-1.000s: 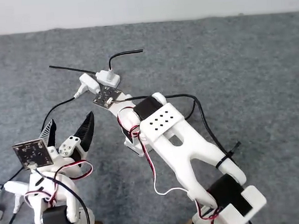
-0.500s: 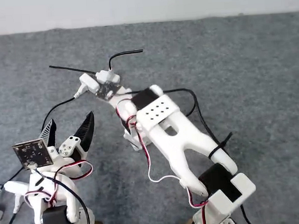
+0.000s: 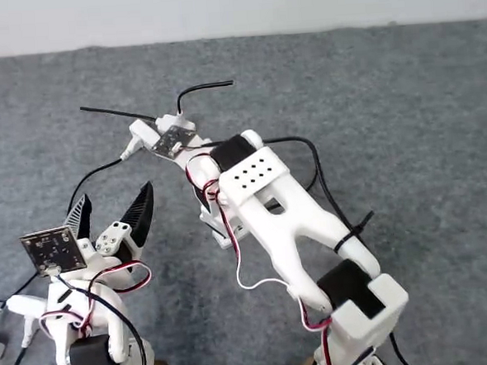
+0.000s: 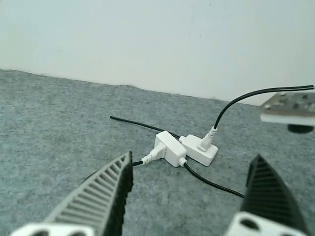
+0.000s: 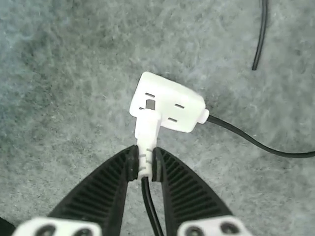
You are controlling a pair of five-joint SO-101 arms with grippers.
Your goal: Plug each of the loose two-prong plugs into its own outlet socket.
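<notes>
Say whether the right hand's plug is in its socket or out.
Out, it seems: the plug is short of the outlet block face, its prongs showing.

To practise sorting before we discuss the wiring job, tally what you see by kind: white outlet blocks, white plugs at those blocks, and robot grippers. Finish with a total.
White outlet blocks: 5
White plugs: 5
Grippers: 2, the left gripper and the right gripper
Total: 12
</notes>
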